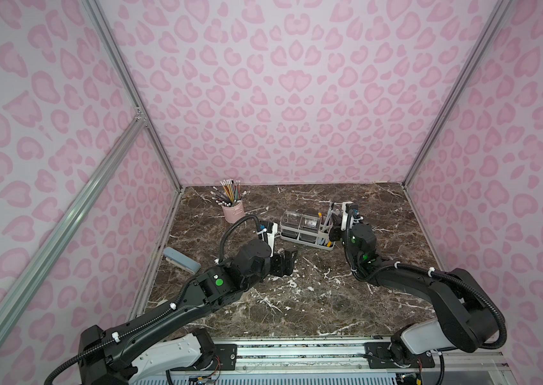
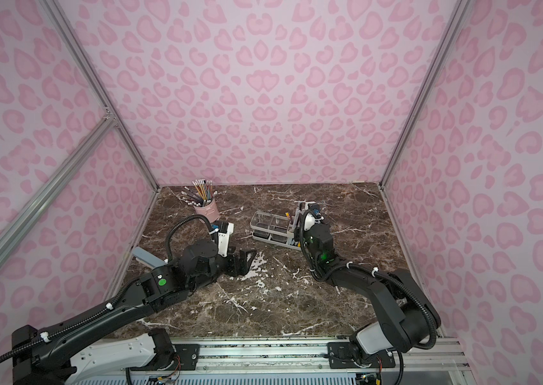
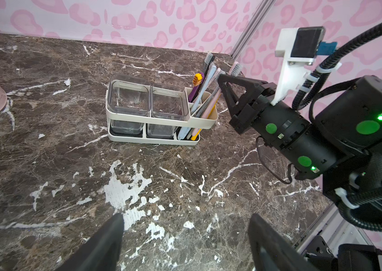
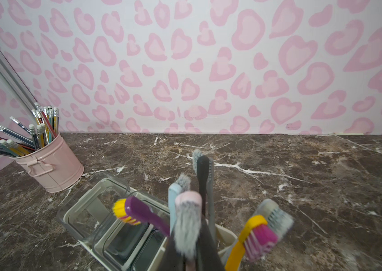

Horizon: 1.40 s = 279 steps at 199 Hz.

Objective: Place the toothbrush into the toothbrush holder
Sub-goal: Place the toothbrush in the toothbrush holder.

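Right end effector (image 3: 221, 81) is clamped on the pink toothbrush (image 4: 187, 218) just below its head, at the 3 o'clock end of the toothbrush holder (image 3: 161, 120). In both top views the holder stands around 1 o'clock from the middle of the bench (image 1: 296, 300). The left end effector (image 3: 186, 219) hangs with its jaws spread wide and empty above bare bench, off toward the holder's 7 o'clock.

By my reading the task is nearly done. The left wrist view seems to show the handle running down into the slotted compartment among the other brushes, though I cannot tell whether its foot rests on the bottom. What looks left is to let go and lift clear without dragging the neighbours.

The toothbrush is slim and pale pink, with a small rounded head of grey-white bristles that is blurred in the right wrist view. It leans away from the two clear boxes (image 3: 147, 98). Close around it stand a purple brush (image 4: 138, 211), a black one (image 4: 202, 169) and a yellow one (image 4: 251, 225).
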### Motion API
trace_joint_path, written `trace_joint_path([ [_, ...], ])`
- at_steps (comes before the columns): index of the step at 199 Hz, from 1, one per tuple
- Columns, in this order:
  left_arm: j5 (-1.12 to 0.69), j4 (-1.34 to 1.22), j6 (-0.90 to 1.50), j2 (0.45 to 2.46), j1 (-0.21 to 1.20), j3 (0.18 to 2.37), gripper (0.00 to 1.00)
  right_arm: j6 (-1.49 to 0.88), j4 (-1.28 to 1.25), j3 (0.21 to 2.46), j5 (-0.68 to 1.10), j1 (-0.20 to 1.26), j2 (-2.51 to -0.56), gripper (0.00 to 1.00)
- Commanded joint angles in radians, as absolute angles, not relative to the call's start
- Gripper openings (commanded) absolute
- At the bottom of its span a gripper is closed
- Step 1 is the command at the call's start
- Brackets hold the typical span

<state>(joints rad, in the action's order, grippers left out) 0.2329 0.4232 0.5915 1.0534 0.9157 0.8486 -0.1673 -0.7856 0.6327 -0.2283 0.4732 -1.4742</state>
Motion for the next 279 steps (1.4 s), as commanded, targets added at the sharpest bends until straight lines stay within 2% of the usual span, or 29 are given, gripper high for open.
trace_joint_path([
  [1,0.243,0.378,0.591,1.047,0.915,0.846,0.85,-0.155,-0.868,0.63,-0.215,0.474,-1.494,0.0],
  [124,0.25,0.369,0.592,1.036,0.916,0.836,0.85,-0.13,-0.997,0.567,-0.245,0.473,-1.559,0.0],
  [197,0.255,0.365,0.594,1.032,0.916,0.831,0.84,-0.107,-0.946,0.579,-0.258,0.49,-1.562,0.0],
  [212,0.253,0.365,0.592,1.034,0.916,0.832,0.84,-0.112,-0.914,0.59,-0.247,0.492,-1.549,0.09],
  [230,0.251,0.367,0.591,1.037,0.916,0.836,0.84,-0.122,-0.87,0.608,-0.245,0.493,-1.53,0.24],
  [270,0.256,0.369,0.592,1.031,0.915,0.835,0.84,-0.133,-0.832,0.609,-0.23,0.494,-1.465,0.38],
  [279,0.256,0.368,0.591,1.026,0.916,0.834,0.84,-0.136,-0.828,0.608,-0.234,0.494,-1.45,0.44],
])
